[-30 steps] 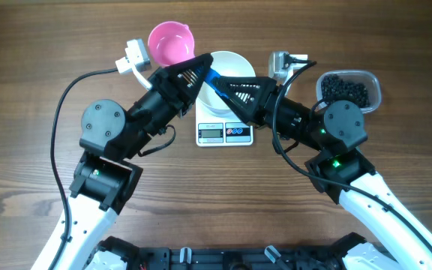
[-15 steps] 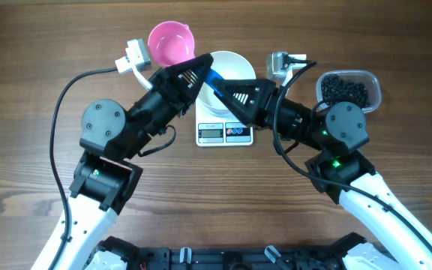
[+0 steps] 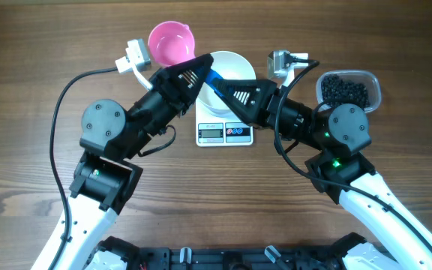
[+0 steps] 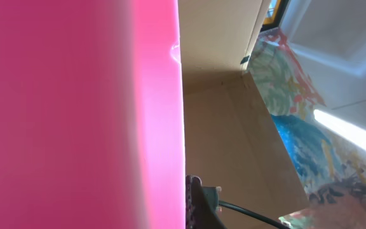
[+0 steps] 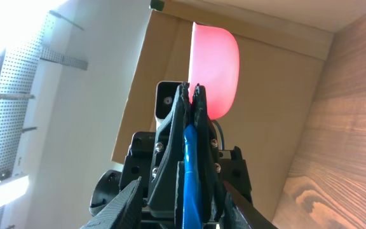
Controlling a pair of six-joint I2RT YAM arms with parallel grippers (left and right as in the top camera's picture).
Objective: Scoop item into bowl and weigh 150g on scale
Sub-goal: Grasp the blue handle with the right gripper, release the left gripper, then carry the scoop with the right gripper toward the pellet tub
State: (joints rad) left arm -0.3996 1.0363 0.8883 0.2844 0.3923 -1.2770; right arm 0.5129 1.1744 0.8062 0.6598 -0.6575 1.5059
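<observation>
Blue handle above the bowl is where both arms meet: over the last second my right pincer has nudged in and narrowed around it, which I read as a hand-over toward the item (a dark heap in the clear tub, right of the scale). Its jaws stand part open astride the handle, not yet clamped as far as I can see; the left pincer grips it tight, and the bowl sits on the scale showing no grains.
</observation>
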